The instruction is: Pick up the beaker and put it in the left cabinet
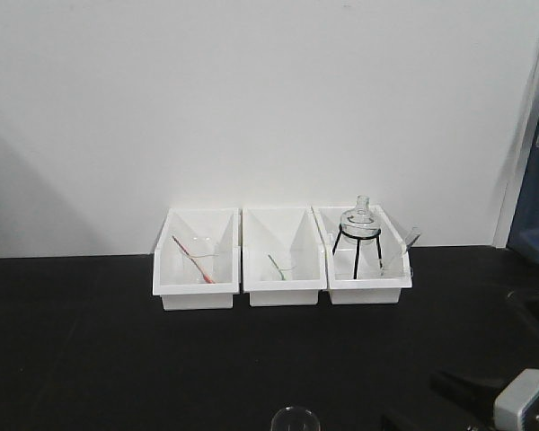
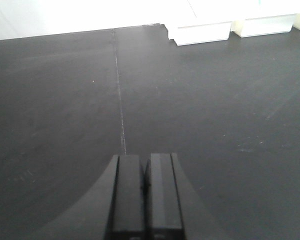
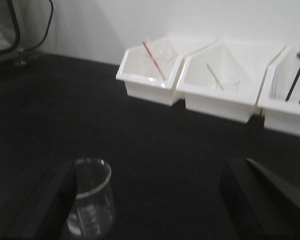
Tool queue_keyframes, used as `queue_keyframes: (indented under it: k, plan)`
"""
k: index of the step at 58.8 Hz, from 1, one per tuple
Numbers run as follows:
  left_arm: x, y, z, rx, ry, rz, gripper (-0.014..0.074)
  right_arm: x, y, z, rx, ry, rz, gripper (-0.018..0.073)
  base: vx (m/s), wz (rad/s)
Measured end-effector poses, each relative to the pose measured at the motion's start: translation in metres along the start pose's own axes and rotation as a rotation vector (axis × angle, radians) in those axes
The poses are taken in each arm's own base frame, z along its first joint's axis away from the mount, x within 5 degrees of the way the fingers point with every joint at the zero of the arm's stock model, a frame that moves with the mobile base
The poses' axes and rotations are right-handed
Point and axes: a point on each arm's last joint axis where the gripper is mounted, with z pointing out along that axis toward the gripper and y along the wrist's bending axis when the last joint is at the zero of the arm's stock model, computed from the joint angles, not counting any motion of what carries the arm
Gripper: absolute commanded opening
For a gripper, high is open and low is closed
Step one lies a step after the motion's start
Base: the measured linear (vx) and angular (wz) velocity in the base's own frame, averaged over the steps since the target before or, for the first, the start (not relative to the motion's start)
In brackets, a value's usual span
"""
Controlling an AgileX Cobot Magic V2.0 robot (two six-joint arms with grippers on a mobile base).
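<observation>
We see only the rim of the beaker (image 1: pixel 295 418), cut by the bottom edge, in front of the middle bin (image 1: pixel 286 292). Its printed marks blur past reading in the right wrist view. Right of the middle bin, the tripod bin (image 3: pixel 285 117) runs off the frame.

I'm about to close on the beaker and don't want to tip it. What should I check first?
1. The beaker stands upright: ok.
2. The right gripper is open: ok, jaws wide apart.
3. The beaker is centred in the opening: not ok, it stands near the picture-left finger.
4. The left gripper is clear: ok, shut above the black table.
5. The left cabinet is located: cannot tell, no view shows it.
</observation>
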Motion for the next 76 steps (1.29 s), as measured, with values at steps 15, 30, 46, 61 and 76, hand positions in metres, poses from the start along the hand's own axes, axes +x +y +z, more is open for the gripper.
queue_keyframes:
  k: [15, 30, 46, 61, 76]
  plan:
    - [0.000, 0.000, 0.000, 0.000, 0.000, 0.000, 0.0004, 0.051, -0.012, 0.022, -0.029, 0.148, 0.056, 0.0610, 0.00, 0.00]
    - [0.000, 0.000, 0.000, 0.000, 0.000, 0.000, 0.0004, 0.062, -0.002, 0.060, -0.145, 0.161, 0.027, 0.0602, 0.00, 0.00]
    - [0.000, 0.000, 0.000, 0.000, 0.000, 0.000, 0.0004, 0.070, 0.018, 0.096, -0.258, 0.157, -0.037, 0.0598, 0.00, 0.00]
    - [0.000, 0.000, 0.000, 0.000, 0.000, 0.000, 0.0004, 0.078, 0.023, 0.128, -0.228, 0.124, -0.037, 0.0592, 0.00, 0.00]
    - [0.000, 0.000, 0.000, 0.000, 0.000, 0.000, 0.0004, 0.090, 0.027, 0.155, -0.246, 0.108, -0.044, 0.0557, 0.00, 0.00]
